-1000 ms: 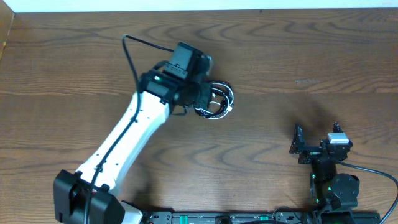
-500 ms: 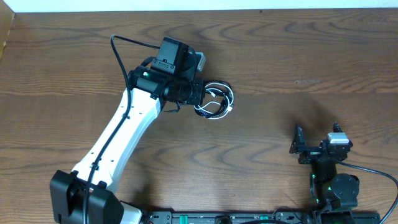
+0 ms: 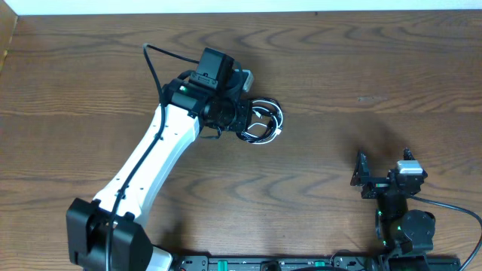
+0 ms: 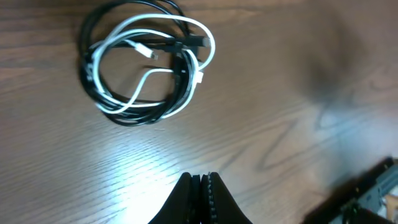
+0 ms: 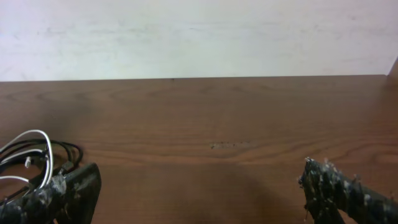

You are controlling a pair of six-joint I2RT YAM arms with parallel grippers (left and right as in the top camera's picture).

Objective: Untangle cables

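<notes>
A black cable [image 4: 93,93] and a white cable [image 4: 134,28] lie coiled together in one tangled loop on the wooden table. The coil shows in the overhead view [image 3: 262,122] and at the far left of the right wrist view [image 5: 31,155]. My left gripper [image 4: 203,177] is shut and empty, held above the table just short of the coil. In the overhead view it sits at the coil's left edge [image 3: 239,114]. My right gripper [image 5: 199,186] is open and empty, held above the table at the front right [image 3: 382,175], far from the cables.
The wooden table [image 3: 361,75] runs to a white wall at the back [image 5: 199,37]. The left arm [image 3: 151,165] crosses the table's left half diagonally. A black rail [image 3: 271,263] lies along the front edge.
My left wrist swung slightly left and then back toward the coil. The cables and the right arm have not moved.
</notes>
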